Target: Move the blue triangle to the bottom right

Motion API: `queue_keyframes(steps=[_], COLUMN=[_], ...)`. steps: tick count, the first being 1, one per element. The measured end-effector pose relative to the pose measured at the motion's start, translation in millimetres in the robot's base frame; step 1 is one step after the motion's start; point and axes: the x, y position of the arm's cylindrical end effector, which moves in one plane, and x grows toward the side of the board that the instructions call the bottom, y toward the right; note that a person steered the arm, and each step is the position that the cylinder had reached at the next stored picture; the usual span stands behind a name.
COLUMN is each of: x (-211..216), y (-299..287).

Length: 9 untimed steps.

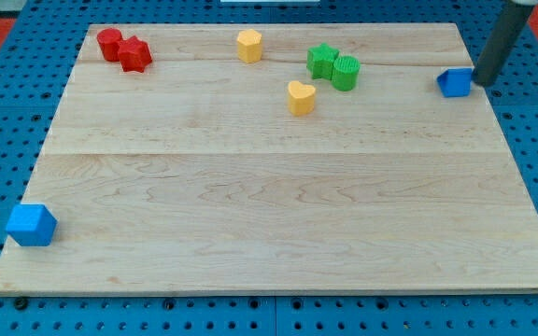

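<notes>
Dark rod, no hand fitted, nothing gripped; my tip (484,85) stands at the counter's (269,233) right edge near the top corner, seemingly touching the blue triangle (455,83) on its right side. Task barely begun: the whole run down to the bottom right corner remains. Block small, wedge-like, resting flat.

Looked for any text, found none tbh. No labels, brand marks, numbers or signs were readable anywhere: not on the wooden board (269,187), not on the coloured blocks, not on the blue pegboard (7,140) under it, not on the dark rod (495,47) either. Just plain surfaces afaict.
</notes>
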Motion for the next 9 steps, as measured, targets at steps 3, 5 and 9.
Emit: queue_keyframes(steps=[3,5,9], x=[-70,5,8], y=[-46,-98,-27])
